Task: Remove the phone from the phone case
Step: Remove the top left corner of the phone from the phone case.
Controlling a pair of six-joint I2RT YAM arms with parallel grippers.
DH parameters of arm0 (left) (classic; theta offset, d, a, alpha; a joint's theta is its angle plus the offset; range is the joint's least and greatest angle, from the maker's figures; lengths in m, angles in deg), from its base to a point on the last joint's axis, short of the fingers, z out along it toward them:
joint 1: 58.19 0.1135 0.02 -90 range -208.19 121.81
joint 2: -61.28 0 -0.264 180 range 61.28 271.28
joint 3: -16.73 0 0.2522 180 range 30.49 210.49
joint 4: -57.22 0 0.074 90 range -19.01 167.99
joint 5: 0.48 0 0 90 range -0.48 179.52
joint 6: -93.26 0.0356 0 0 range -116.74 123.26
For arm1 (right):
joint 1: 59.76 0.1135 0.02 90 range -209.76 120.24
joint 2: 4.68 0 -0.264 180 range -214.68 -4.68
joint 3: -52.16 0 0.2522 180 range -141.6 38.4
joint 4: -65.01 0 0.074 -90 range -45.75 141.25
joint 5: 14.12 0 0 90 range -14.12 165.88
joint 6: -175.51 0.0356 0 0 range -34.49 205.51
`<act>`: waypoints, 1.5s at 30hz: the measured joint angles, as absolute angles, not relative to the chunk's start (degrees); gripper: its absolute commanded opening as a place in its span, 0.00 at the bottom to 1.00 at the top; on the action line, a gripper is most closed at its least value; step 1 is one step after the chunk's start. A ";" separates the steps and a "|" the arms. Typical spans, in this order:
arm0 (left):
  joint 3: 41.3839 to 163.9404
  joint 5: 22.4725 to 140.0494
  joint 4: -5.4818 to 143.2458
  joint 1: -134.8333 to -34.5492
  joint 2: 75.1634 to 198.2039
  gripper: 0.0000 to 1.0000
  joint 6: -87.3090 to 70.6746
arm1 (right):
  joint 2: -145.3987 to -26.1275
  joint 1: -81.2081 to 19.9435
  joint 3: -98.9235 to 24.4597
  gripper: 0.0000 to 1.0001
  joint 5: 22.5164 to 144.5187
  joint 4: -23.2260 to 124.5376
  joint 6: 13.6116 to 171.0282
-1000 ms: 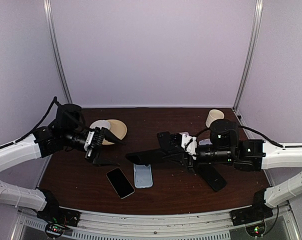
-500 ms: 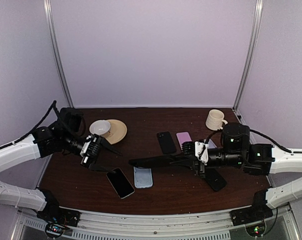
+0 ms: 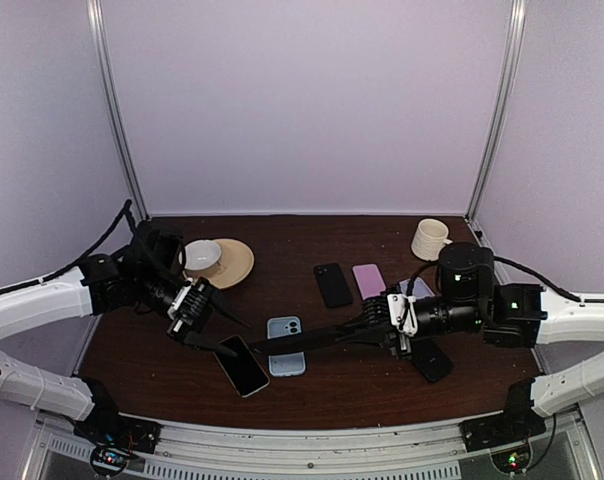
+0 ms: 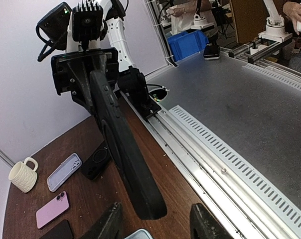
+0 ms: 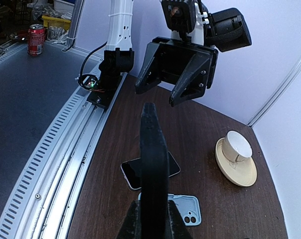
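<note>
Holding now: right gripper [image 3: 380, 330] is clenched on one end of the black case [image 3: 327, 336], with the rest sticking out level towards the left arm.
Left side: left gripper [image 5: 158, 94] faces the free end with its fingers apart and nothing between them.
Where the case is: up in the air over the middle of the worktop [image 3: 312, 395], crossing above a light blue phone [image 3: 285, 360]. A black phone [image 3: 240, 365] lies flat just beside that.
Phone inside: can't tell, since only the ringed back and thin edge of the case show.
How it will handle: looks light and slim. The shell is probably rubbery enough to flex at the rim and a bit slick on the back. Any phone in it is stiff and glass-faced, so it should be peeled out and not pried hard.
Where to take hold: my call is the free far end, pinched across the thin edges near a corner so the lip can be rolled off.
Changed since a second ago: right arm has moved the case towards the front edge of the worktop, uncovering the top of the light blue phone. Left gripper has edged in and its fingers have narrowed.
</note>
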State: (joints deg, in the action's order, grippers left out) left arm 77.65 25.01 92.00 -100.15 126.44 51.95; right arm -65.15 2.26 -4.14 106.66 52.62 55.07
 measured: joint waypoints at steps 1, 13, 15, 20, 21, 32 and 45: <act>77.65 24.95 92.07 -100.32 126.55 0.46 51.95 | -65.35 2.26 -4.40 0.00 106.75 52.55 54.94; 77.65 24.55 92.13 -101.98 128.17 0.33 51.73 | -65.89 2.26 -5.39 0.00 106.97 52.31 53.91; 77.65 24.57 92.11 -102.22 128.45 0.29 51.73 | -65.91 2.28 -5.39 0.00 106.99 52.29 53.85; 77.65 24.64 92.11 -102.31 128.74 0.27 51.75 | -66.55 2.30 -6.00 0.00 107.32 51.66 53.52; 77.65 24.64 92.11 -102.33 128.74 0.29 51.75 | -66.57 2.30 -6.15 0.00 107.38 51.42 53.43; 77.65 25.08 92.15 -102.66 128.94 0.38 51.77 | -66.77 2.30 -6.87 0.00 107.58 51.00 52.71; 77.78 25.62 92.15 -102.79 129.81 0.26 52.23 | -67.07 2.30 -7.01 0.00 108.15 51.09 52.71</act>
State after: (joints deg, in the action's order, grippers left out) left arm 77.78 25.62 92.15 -102.79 129.81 52.23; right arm -67.07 2.30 -7.01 108.15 51.09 52.71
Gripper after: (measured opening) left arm 0.277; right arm 0.097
